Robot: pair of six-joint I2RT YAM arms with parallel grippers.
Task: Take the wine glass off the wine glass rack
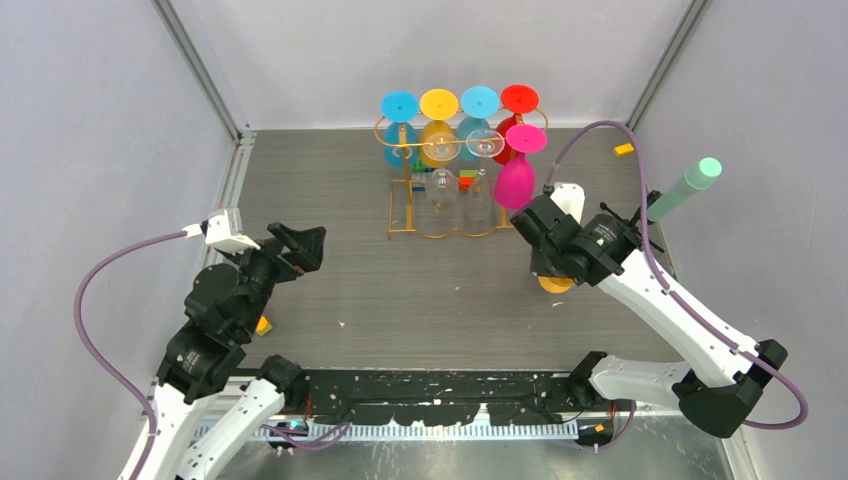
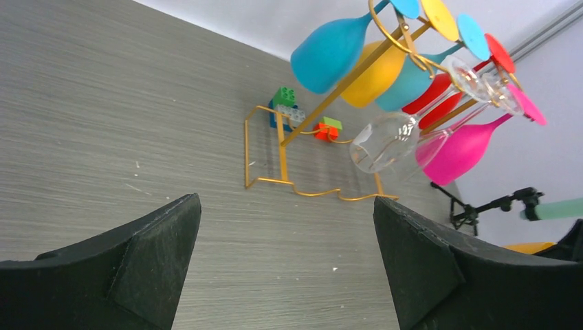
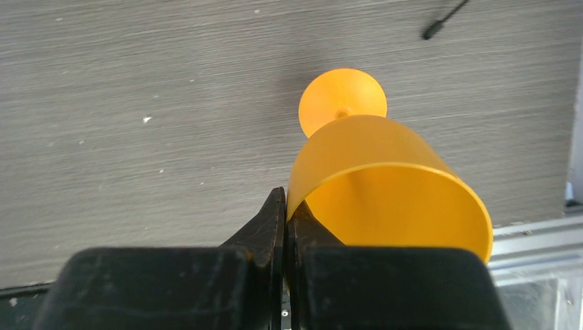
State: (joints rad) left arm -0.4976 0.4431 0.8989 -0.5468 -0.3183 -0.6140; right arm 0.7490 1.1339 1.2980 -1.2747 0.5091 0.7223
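The orange wine glass (image 3: 385, 185) is pinched at its rim by the closed right gripper (image 3: 285, 206). It is positioned off the wine glass rack (image 2: 282, 151), toward the right of the table (image 1: 330, 280). The left gripper (image 2: 287, 201) is spread wide and empty, well apart from the rack.

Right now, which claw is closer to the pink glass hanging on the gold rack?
Right. The right claw sits just in front of the pink glass, on the near side; the left claw is far off to its left.
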